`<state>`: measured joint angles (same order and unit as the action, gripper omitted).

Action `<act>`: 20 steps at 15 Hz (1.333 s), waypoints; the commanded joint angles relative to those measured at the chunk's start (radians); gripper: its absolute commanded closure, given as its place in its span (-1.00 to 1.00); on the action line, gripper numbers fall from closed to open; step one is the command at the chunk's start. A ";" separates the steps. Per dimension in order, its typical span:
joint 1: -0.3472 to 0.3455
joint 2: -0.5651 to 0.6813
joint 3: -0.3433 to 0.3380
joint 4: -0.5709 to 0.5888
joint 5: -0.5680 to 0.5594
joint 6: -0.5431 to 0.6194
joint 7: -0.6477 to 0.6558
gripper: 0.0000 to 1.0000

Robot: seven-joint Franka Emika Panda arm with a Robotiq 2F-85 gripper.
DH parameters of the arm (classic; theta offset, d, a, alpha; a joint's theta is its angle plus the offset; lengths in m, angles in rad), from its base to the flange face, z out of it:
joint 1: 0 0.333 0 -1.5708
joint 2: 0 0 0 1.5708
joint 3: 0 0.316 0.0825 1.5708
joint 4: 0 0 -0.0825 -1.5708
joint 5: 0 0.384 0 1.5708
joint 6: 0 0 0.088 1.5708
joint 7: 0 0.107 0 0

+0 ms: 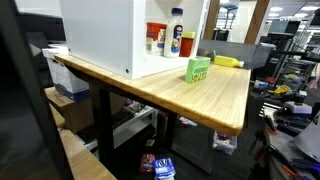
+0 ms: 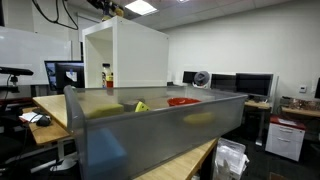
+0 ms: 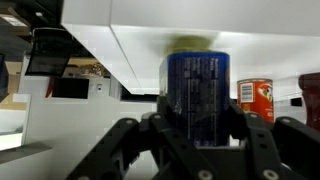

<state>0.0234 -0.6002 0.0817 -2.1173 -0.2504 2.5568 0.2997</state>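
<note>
In the wrist view a dark blue boxy tin with a printed label stands upright between my gripper's [image 3: 198, 118] two black fingers. The fingers press against both of its sides, so the gripper is shut on it. A red can [image 3: 256, 100] stands just right of the tin. Above is the white top of a shelf box. In both exterior views a bottle [image 1: 176, 30] [image 2: 107, 75] stands inside the white open-fronted box [image 1: 100, 35] [image 2: 135, 55] on the wooden table [image 1: 215, 100], with a red can [image 1: 158, 38] beside it. The gripper itself shows at the top edge of one exterior view.
A green carton [image 1: 198, 69] and a yellow object [image 1: 228, 61] lie on the table in front of the box. A blurred grey bin wall [image 2: 150, 125] fills the foreground of an exterior view. Desks, monitors and clutter surround the table.
</note>
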 commanded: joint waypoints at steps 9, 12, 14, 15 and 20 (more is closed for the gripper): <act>0.057 -0.203 -0.049 0.106 0.156 -0.506 -0.285 0.40; 0.079 -0.204 -0.058 0.149 0.177 -0.652 -0.338 0.40; 0.094 -0.197 -0.067 0.176 0.193 -0.736 -0.369 0.40; 0.098 -0.189 -0.071 0.183 0.197 -0.763 -0.381 0.40; 0.139 -0.144 -0.105 0.173 0.257 -0.860 -0.459 0.40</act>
<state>0.1320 -0.7983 0.0087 -1.9663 -0.0513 1.7407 -0.0776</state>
